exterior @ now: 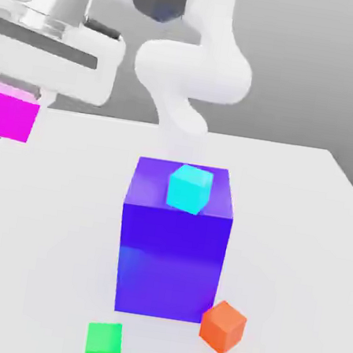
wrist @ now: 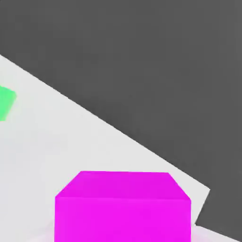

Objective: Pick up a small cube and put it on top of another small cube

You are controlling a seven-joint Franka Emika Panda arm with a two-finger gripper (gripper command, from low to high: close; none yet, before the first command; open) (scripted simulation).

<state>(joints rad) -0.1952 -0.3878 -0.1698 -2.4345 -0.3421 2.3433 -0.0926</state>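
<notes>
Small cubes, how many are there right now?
4. Magenta cube held up in the gripper; cyan cube atop the big blue block; orange cube and green cube on the table. Others may be hidden.

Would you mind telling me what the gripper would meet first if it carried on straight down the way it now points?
Probably bare table. The gripper, shut on the magenta cube, points downward at the exterior view's left, well clear of the blue block. Depth is hard to judge, so it might just miss the table's edge.
</notes>
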